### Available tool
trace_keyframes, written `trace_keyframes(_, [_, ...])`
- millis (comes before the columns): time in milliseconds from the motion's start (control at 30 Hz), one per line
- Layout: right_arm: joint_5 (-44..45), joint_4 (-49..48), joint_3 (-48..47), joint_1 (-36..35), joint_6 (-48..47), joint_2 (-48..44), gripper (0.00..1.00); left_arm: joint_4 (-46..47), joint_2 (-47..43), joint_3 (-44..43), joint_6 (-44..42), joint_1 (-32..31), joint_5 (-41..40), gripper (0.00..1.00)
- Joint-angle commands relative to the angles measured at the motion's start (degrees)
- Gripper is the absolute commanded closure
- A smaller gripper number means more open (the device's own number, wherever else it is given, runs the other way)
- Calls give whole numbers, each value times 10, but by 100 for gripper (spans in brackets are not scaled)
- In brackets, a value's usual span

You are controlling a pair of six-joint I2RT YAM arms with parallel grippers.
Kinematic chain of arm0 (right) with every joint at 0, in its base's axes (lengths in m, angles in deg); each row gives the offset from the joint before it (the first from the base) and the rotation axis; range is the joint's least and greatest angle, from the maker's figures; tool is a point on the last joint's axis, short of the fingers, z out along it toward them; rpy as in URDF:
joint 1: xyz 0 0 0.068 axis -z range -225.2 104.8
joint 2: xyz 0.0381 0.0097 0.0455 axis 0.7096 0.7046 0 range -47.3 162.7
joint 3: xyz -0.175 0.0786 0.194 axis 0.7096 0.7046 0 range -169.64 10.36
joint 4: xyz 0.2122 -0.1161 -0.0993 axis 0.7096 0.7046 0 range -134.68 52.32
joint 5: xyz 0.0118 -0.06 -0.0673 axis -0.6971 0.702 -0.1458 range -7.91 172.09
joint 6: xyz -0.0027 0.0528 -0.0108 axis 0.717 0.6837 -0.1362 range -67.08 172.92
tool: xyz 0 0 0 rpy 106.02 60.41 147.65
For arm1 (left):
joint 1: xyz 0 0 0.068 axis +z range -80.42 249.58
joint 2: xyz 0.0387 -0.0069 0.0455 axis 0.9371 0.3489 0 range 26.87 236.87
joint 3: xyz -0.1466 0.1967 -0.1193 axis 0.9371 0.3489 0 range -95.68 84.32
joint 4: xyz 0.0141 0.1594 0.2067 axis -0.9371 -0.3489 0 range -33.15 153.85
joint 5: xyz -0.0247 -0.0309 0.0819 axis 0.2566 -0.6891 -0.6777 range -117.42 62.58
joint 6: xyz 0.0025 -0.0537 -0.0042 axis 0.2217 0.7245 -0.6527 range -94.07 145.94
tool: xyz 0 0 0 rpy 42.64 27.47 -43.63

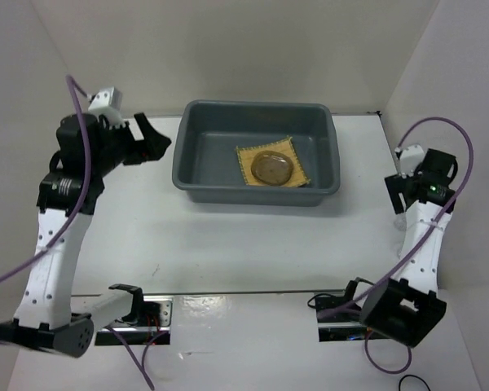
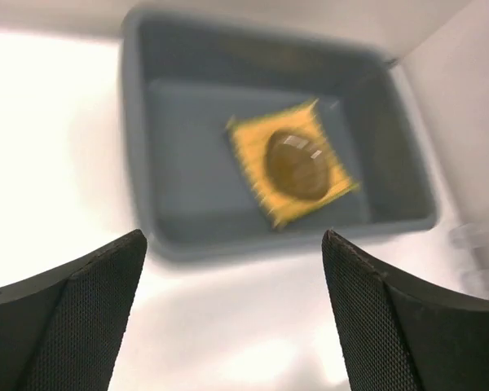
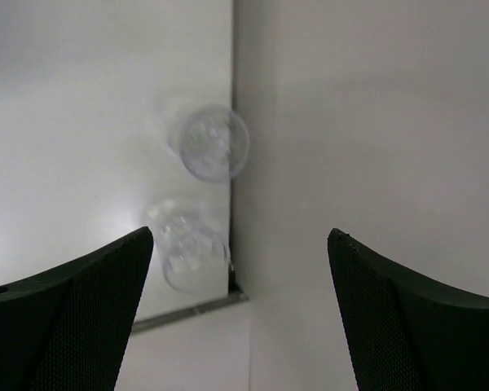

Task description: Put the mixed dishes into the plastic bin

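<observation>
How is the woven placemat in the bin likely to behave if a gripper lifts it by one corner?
Probably floppy: the placemat looks thin and woven, lying flat on the bin floor. Likely light, being thin. The plate rests on it, so a raised corner would probably bend first, then tip or slide the plate.

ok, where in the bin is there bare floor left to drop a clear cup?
Bare: the left half of the plastic bin floor, between its left wall and the placemat; also a narrow strip between the placemat and the right wall. Crowded: centre-right, where the brown plate sits on the placemat.
</observation>
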Motion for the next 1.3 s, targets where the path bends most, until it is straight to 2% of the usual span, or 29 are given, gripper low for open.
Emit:
trace_keyframes(0, [-55,12,8,98,-88,34,8,-27,-34,100,-26,13,-35,3])
trace_keyframes(133, [-118,29,2,162,-140,90,8,-68,-83,166,-39,13,-136,0])
trace_keyframes(333, [-159,29,28,168,-192,166,10,-68,-155,261,-27,13,-177,0])
trace_keyframes(767, [-181,-11,33,135,-220,250,12,-73,-155,259,-16,13,-201,0])
trace_keyframes(933, [-162,-49,38,114,-209,260,13,-73,-155,264,-16,13,-201,0])
trace_keyframes(1267, [-162,-55,28,83,-185,250,14,-68,-155,264,-16,13,-206,0])
